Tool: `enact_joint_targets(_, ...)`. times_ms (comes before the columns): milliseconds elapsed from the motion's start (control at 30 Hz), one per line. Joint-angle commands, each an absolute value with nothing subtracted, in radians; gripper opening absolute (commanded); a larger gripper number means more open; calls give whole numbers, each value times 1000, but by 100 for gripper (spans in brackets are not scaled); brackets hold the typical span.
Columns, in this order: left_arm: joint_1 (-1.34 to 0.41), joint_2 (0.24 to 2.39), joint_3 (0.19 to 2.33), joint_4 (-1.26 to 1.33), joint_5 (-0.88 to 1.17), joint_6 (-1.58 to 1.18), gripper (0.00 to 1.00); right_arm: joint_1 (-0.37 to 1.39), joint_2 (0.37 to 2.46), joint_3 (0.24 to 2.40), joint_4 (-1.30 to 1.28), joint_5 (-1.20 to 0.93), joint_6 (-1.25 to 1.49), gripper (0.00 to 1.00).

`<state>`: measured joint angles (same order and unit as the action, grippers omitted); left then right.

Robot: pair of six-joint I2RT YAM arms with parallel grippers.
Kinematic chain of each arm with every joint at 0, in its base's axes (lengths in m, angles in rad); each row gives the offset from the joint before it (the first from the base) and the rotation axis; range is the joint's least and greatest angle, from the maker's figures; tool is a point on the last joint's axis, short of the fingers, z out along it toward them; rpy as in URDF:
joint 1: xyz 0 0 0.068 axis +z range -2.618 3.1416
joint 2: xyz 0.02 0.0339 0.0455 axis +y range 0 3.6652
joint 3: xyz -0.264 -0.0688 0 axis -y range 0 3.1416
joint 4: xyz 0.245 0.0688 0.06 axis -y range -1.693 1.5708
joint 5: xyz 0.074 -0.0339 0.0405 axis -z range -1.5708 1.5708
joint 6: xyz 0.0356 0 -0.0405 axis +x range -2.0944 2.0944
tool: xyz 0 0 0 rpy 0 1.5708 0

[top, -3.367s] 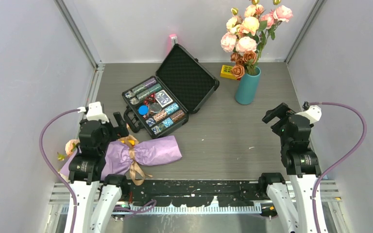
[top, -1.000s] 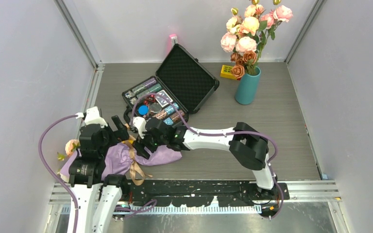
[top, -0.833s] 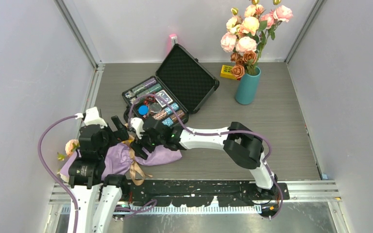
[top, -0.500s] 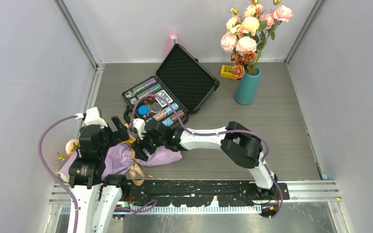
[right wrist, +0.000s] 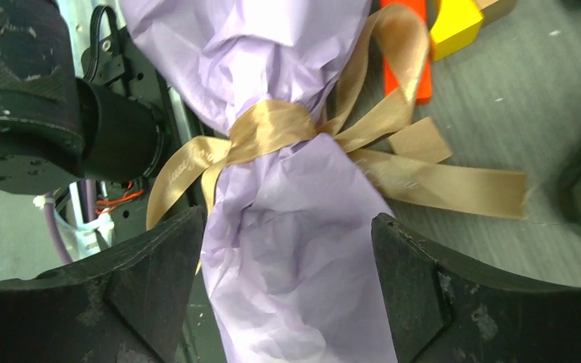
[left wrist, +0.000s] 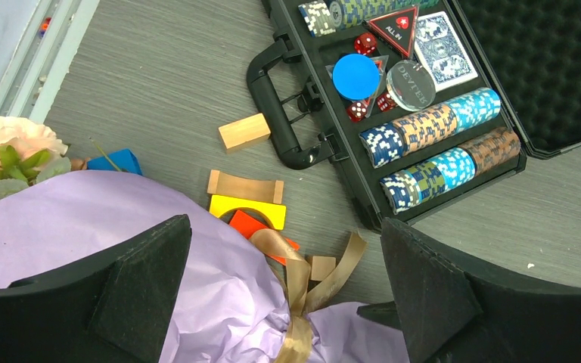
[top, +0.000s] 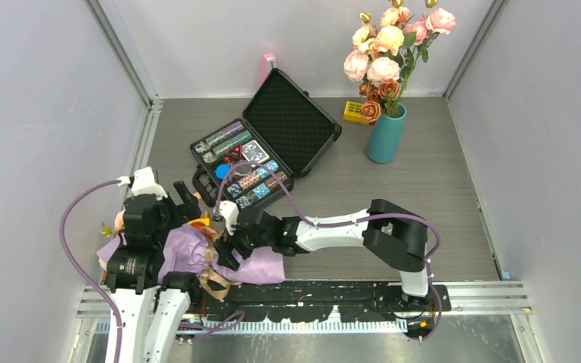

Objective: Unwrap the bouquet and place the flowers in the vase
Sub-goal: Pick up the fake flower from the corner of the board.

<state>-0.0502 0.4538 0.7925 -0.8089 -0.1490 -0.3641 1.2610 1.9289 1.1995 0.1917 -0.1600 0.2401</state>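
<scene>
The bouquet point(top: 197, 253) lies near the table's front edge at the left, lilac paper point(left wrist: 83, 227) tied with a tan ribbon point(left wrist: 302, 283). The flowers' small pink roses point(left wrist: 4, 144) poke out of its left end. My left gripper point(left wrist: 287, 302) hovers open above the ribbon knot. My right gripper point(right wrist: 287, 295) reaches across from the right, also open. Its jaws straddle the paper point(right wrist: 295, 249) just below the ribbon point(right wrist: 272, 125), and none of it is pinched. The teal vase point(top: 386, 134) stands far back right and holds a bigger bunch of roses point(top: 389, 45).
An open black case of poker chips point(top: 265, 151) sits behind the bouquet, its handle point(left wrist: 272, 113) close to my left gripper. Small wooden blocks point(left wrist: 244, 131) and yellow point(left wrist: 247, 210), orange and blue point(left wrist: 117, 160) pieces lie beside the paper. A yellow box point(top: 354, 112) sits by the vase.
The right arm swung across to the bouquet, then drew back toward the near edge. The bouquet's stem end shifted nearer with it. The right jaws narrowed a little.
</scene>
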Motion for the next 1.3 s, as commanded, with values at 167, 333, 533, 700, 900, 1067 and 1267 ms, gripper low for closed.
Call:
enact_joint_targets(167,-45,447,788,-792,-153,-375,100,1261,1957,1273,216,-6,130,88)
enact_joint_targets(333,-46,452,788,-791,-143,-374,100,1279,1999,1300,228,-27,139,89)
enact_joint_targets(533,-45,455,788,-789,-137,-374,100,1306,1993,1293,258,-66,180,89)
enact_joint_targets(700,-45,453,788,-787,-137,-374,100,1329,1996,1298,268,-76,198,90)
enact_joint_targets(900,-45,456,787,-785,-129,-374,100,1366,2021,1344,211,-17,151,90)
enact_joint_targets(1067,-45,459,787,-785,-125,-373,100,1393,2051,1368,156,74,111,93)
enact_joint_targets(1267,-46,462,786,-784,-121,-373,100,1403,2083,1350,146,115,102,97)
